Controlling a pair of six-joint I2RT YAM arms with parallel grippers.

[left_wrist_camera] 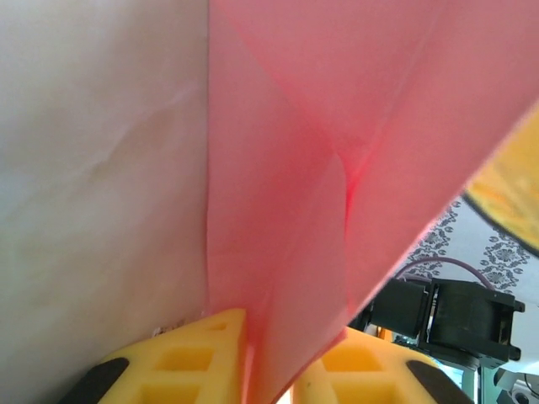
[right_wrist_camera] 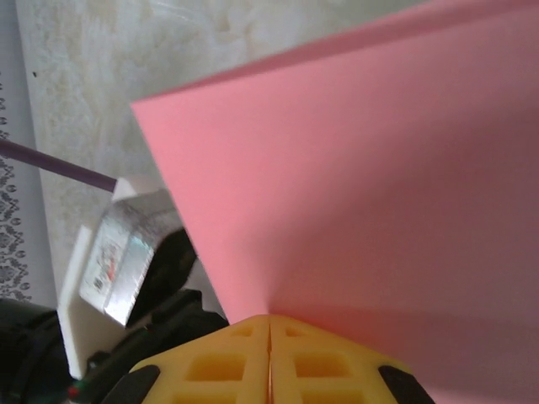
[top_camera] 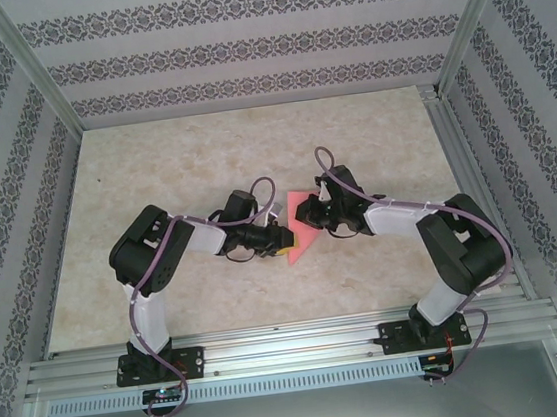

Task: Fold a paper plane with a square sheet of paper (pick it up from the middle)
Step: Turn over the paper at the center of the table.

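Observation:
The pink sheet of paper (top_camera: pixel 299 228) hangs between my two grippers near the middle of the table, creased and folded over itself. My left gripper (top_camera: pixel 284 238) is around it from the left. In the left wrist view the folded sheet (left_wrist_camera: pixel 278 168) runs down between the yellow fingers (left_wrist_camera: pixel 202 353) of the left gripper (left_wrist_camera: pixel 282 337), which is slightly open. My right gripper (top_camera: pixel 317 216) meets the sheet from the right. In the right wrist view the flat pink surface (right_wrist_camera: pixel 362 185) rises from the tips of the right gripper (right_wrist_camera: pixel 269 318), whose jaws are pressed together on the paper's edge.
The beige marbled tabletop (top_camera: pixel 203 167) stretches to the back and left. Patterned walls and aluminium rails (top_camera: pixel 284 344) enclose it. The left arm's wrist block (right_wrist_camera: pixel 118 252) sits close beside the right fingers, and the right arm's black body (left_wrist_camera: pixel 446 311) lies just past the left fingers.

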